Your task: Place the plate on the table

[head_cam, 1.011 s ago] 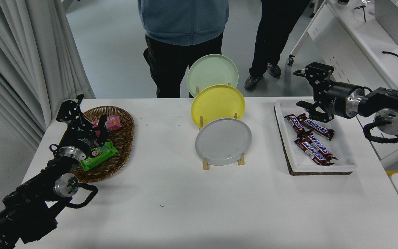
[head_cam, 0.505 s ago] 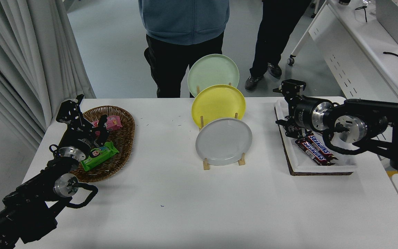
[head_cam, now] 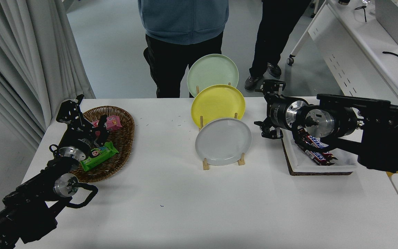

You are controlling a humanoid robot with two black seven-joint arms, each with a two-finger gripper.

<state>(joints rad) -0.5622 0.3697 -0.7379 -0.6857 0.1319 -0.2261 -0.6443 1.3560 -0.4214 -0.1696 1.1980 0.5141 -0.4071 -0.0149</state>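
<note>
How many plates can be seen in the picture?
3, all upright in the wooden rack: the grey plate in front, the yellow plate in the middle, the pale green plate at the back.

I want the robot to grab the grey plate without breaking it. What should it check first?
1. Grey plate standing in the wooden rack: ok.
2. Right claw open: ok.
3. Right claw at the plate's rim: not ok, it is off to the plate's right, apart.
4. Yellow plate close behind, may get bumped: cannot tell.
5. Bare table in front for setting down: ok.
6. Left claw parked by the basket: ok.
</note>
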